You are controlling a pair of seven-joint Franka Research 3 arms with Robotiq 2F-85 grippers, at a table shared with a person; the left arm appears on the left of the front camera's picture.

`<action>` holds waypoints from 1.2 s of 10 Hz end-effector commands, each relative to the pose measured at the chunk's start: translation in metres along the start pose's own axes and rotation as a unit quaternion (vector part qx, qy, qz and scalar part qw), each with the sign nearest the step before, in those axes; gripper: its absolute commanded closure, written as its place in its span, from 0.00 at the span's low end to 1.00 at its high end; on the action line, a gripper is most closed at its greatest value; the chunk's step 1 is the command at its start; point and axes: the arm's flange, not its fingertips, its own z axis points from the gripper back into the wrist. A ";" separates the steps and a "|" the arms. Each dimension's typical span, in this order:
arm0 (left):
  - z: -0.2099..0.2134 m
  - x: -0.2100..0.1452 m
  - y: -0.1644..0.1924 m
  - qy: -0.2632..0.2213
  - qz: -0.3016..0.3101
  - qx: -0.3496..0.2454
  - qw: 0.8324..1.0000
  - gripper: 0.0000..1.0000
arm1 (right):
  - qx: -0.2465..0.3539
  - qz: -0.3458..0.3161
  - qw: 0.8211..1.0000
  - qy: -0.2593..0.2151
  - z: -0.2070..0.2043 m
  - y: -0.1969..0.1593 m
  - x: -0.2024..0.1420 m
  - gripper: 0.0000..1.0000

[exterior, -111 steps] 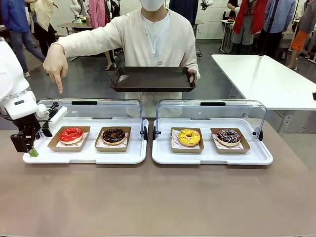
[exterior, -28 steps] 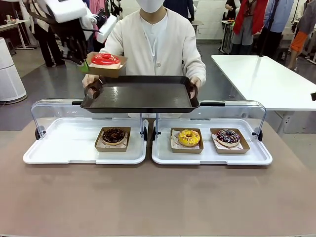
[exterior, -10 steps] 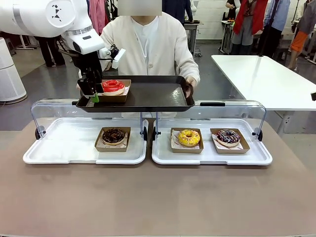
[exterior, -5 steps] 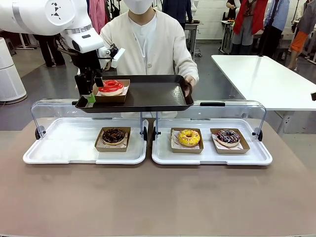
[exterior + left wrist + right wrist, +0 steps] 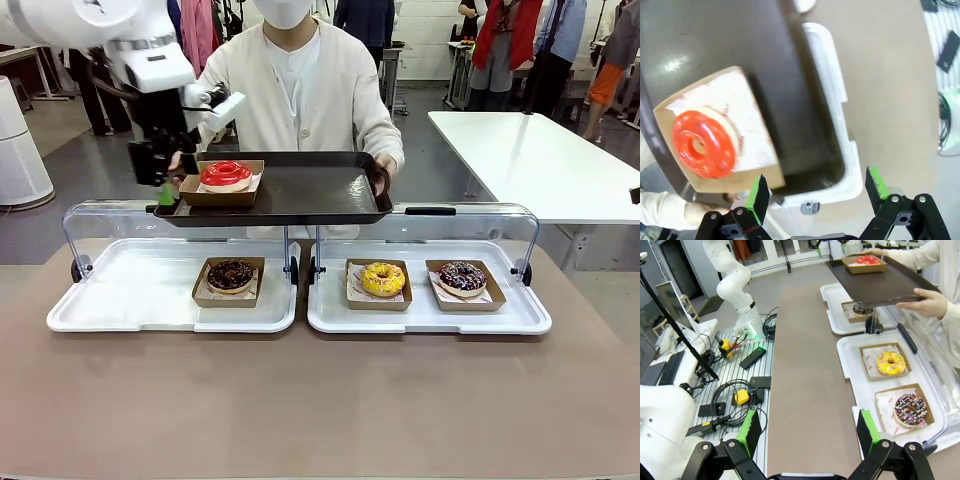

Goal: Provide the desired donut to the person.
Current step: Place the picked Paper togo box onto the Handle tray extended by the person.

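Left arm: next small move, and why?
Probably retract the left gripper away toward its own side: its jaws stand open and empty, and the red donut in its box already rests on the black tray the person holds.

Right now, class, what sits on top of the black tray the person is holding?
One brown cardboard box at one end of the tray, holding a red-iced donut on printed paper; the rest of the tray is bare. The donut hides the paper beneath it.

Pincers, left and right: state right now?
Left pincer: open, holding nothing.
Right pincer: open, holding nothing.
Person's hands: holding the black tray.
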 end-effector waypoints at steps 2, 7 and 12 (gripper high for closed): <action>0.026 -0.060 -0.087 0.005 -0.038 0.021 0.999 0.00 | 0.000 0.002 1.000 -0.003 0.000 0.001 0.000 0.00; 0.001 -0.162 -0.141 -0.025 -0.002 0.019 1.000 0.00 | 0.000 0.002 1.000 -0.003 0.000 0.001 0.000 0.00; 0.001 -0.169 -0.147 -0.028 0.012 0.010 0.999 0.00 | 0.000 0.002 1.000 -0.003 0.000 0.001 0.000 0.00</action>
